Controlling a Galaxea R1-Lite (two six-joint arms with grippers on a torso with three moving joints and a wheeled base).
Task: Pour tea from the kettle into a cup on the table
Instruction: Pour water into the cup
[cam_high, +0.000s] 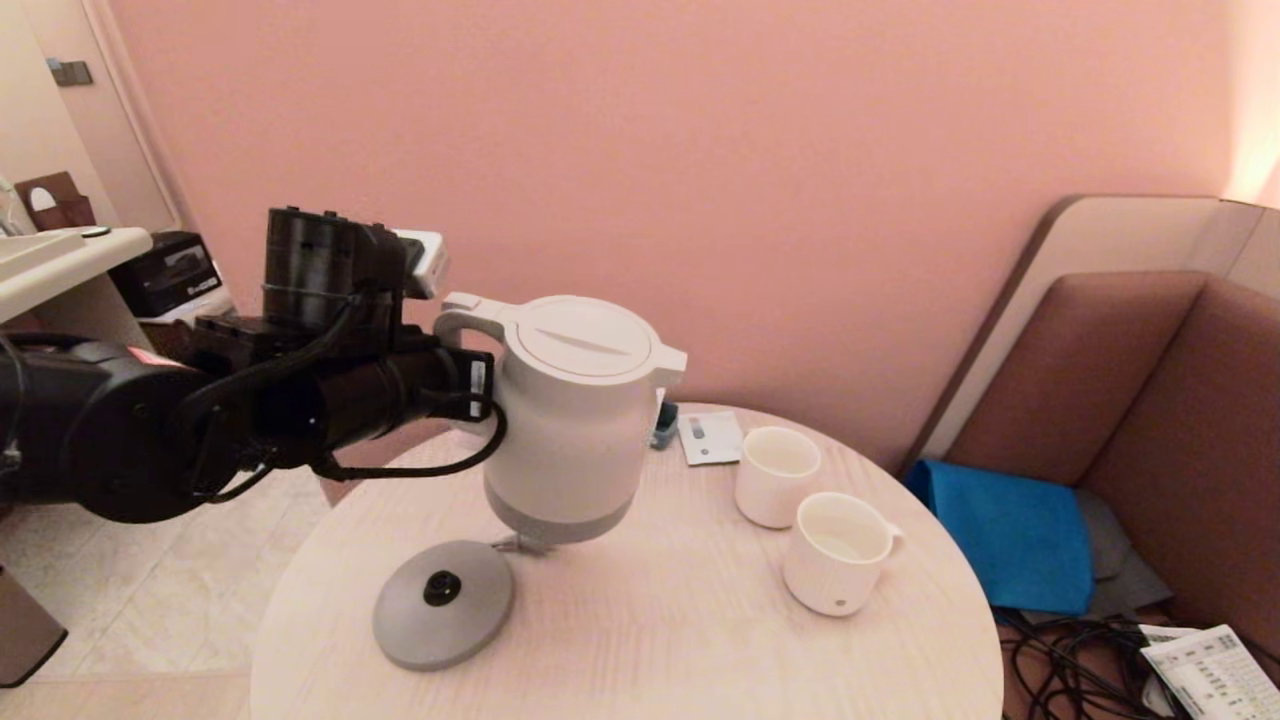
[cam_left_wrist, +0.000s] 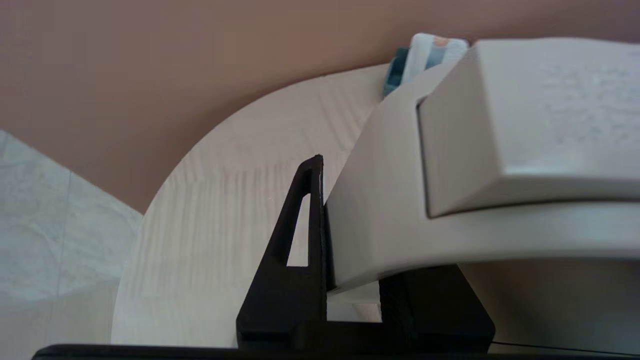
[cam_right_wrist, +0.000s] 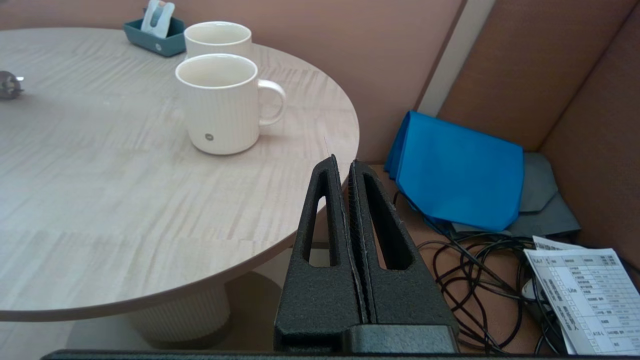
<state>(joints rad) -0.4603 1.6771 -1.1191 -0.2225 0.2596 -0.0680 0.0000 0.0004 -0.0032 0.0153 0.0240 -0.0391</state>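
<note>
The cream-white kettle (cam_high: 570, 420) hangs in the air above the left half of the round pale-wood table (cam_high: 650, 640), tipped slightly, its spout toward the cups. My left gripper (cam_high: 470, 385) is shut on its loop handle (cam_left_wrist: 390, 210); one black finger (cam_left_wrist: 312, 210) presses the handle's side. The ribbed cup (cam_high: 838, 553), with a side handle and a grey dot, stands at the table's right, well clear of the spout. In the right wrist view this cup (cam_right_wrist: 220, 105) is upright. My right gripper (cam_right_wrist: 345, 167) is shut on nothing, well above table height near the table edge (cam_right_wrist: 300, 235).
The grey kettle base (cam_high: 443, 603) lies below the kettle. A plain white cup (cam_high: 776, 475) stands just behind the ribbed one. A teal tray (cam_right_wrist: 155, 40) and a white packet (cam_high: 710, 437) sit at the back. A blue cloth (cam_high: 1010, 530), cables (cam_high: 1070, 660) and a sofa are on the right.
</note>
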